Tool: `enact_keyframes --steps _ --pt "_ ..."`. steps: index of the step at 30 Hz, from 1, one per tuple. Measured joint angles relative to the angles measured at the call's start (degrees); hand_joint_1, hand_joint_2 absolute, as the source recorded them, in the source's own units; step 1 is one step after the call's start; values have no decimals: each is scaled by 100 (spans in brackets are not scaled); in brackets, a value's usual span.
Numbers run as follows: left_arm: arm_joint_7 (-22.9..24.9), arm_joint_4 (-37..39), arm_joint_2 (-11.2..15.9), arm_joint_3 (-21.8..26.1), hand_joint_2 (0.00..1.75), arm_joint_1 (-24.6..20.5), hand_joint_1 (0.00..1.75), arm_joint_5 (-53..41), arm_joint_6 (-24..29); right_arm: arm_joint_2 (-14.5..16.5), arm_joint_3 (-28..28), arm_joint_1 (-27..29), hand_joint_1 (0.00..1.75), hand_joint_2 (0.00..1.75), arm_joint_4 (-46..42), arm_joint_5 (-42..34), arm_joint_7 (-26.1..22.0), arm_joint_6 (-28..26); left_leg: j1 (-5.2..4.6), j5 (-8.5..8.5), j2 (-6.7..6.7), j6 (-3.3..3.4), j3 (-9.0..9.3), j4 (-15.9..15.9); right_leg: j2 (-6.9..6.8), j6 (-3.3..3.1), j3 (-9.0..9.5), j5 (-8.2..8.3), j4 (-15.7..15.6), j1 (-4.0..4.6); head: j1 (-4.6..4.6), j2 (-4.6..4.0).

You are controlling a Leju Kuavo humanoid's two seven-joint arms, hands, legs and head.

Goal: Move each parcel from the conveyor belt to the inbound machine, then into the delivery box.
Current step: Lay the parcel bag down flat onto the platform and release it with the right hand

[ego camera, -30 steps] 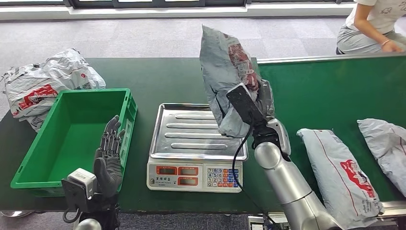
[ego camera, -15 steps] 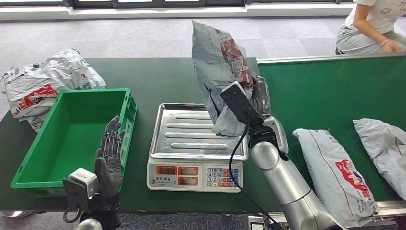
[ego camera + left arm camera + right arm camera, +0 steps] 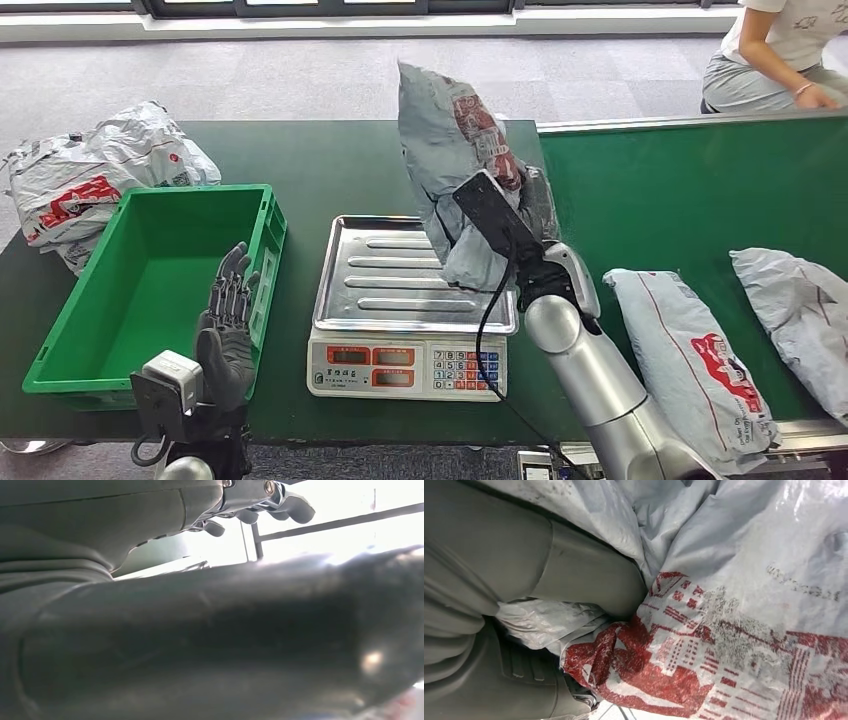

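My right hand (image 3: 530, 215) grips a grey parcel (image 3: 455, 165) with red print and holds it upright above the right part of the scale's steel tray (image 3: 385, 275). In the right wrist view the same parcel (image 3: 744, 605) fills the frame, pressed against my thumb (image 3: 574, 575). Two more grey parcels lie on the green conveyor belt (image 3: 680, 190): one (image 3: 695, 365) near my right arm, another (image 3: 795, 310) at the right edge. My left hand (image 3: 228, 325) stands with fingers apart and holds nothing, in front of the green delivery box (image 3: 150, 280).
A pile of grey parcels (image 3: 95, 175) lies on the dark table behind the green box. The scale's keypad and displays (image 3: 405, 368) face me. A person (image 3: 775, 50) crouches beyond the conveyor at the back right.
My right hand has carried the parcel a little leftward over the scale tray. The two parcels on the belt have drifted left. My left hand has not moved.
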Motion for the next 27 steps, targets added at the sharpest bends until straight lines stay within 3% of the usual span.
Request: enact_keyframes --steps 5,12,20,27 --pt "93 -46 -25 -8 0 2 0 -30 8 17 0 -12 175 175 597 -54 -152 87 0 1 -1 1 -3 0 0 -1 0 2 0 -1 1 0" --pt "171 -58 -89 -39 0 -54 0 -78 9 306 7 -110 175 175 1192 -203 -275 63 0 2 1 -2 -4 0 1 -3 -5 3 0 3 0 0" --pt "209 -39 -96 -56 0 -162 0 -112 -30 508 9 -120 175 175 1496 -262 -281 61 1 3 1 -3 -7 -1 0 -3 -7 3 0 1 0 0" --pt "185 44 -120 -97 0 -219 0 -112 -86 694 47 -121 175 175 1687 -487 -583 74 1 3 2 -2 -7 0 2 -3 -9 3 0 2 1 0"
